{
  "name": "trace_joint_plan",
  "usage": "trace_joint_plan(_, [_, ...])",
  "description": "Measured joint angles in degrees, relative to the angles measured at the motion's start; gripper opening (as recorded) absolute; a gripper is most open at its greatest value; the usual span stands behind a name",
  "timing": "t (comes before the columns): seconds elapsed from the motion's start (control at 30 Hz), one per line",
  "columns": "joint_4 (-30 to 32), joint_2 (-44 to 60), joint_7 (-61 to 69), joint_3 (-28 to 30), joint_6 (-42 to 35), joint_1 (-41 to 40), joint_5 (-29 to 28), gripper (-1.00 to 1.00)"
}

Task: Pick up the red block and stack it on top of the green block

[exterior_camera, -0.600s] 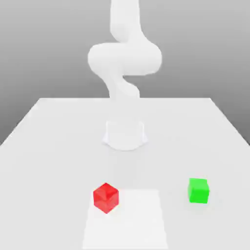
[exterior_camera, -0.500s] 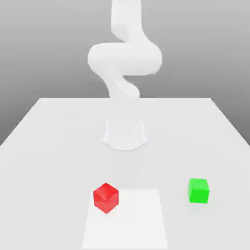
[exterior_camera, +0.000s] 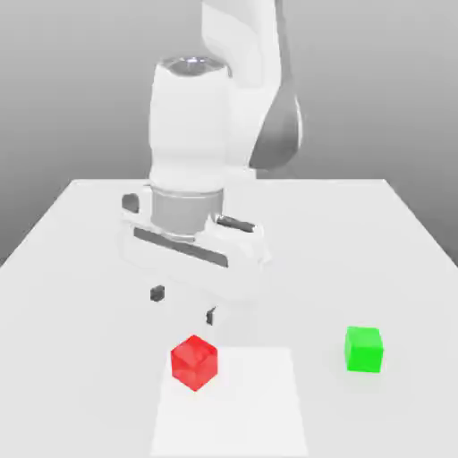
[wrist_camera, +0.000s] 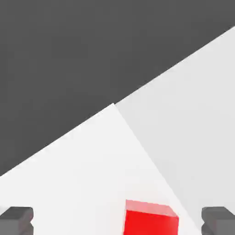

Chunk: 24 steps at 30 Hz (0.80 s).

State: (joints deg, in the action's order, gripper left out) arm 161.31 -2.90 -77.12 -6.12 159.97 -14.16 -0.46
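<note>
Red block (exterior_camera: 194, 362) unstacked

The gripper (exterior_camera: 184, 305) was spread wide, empty; grasping and stacking on the green block (exterior_camera: 364, 350) remained.

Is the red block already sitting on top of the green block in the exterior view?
No, the red block rests at the white patch's edge, well apart from the green block.
</note>
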Motion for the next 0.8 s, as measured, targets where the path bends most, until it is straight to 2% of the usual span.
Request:
trace_joint_plan(0.27, [-0.81, 13.89, -3.74, 2.49, 11.61, 1.35, -3.56, 0.00])
trace_joint_plan(0.3, [-0.97, 15.29, -4.13, 3.17, 12.80, 1.88, -4.12, -1.00])
trace_joint_plan(0.53, [-0.99, 15.45, -4.31, 3.19, 13.02, 1.88, -4.30, -1.00])
trace_joint_plan(0.8, [0.79, 2.98, -0.86, 0.69, 2.38, 0.67, 0.46, -1.00])
